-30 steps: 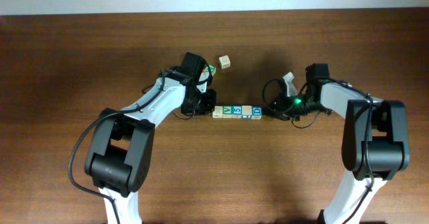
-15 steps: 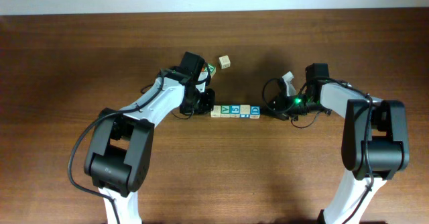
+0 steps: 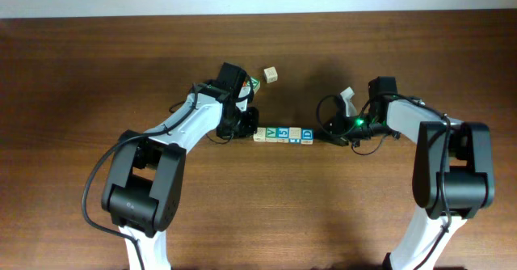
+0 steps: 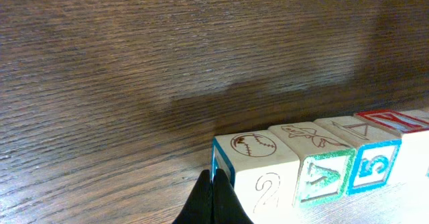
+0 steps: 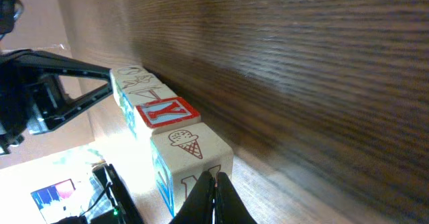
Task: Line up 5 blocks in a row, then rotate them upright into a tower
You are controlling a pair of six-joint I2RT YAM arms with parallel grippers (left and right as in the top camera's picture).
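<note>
While both arms reach in from the near edge, the dark wooden table carries everything toward its middle. Between the left arm and the right arm the blocks lie as one tight row of five, face to face, running parallel to the far edge.

From the left end, the left wrist view shows the baseball block, then the green V block, then the blue 5 block. The right wrist view shows the red Y block and the ice-cream block, which closes the right end.

Nearer the far edge, apart from the row, sits a pale cube. Beside it, against the left arm, is what may be a green-printed cube, too small to read.

The left gripper has its jaws pressed together on nothing, tips at the baseball block's blue end face. The right gripper is likewise closed and empty, tips at the ice-cream block's outer end.
</note>
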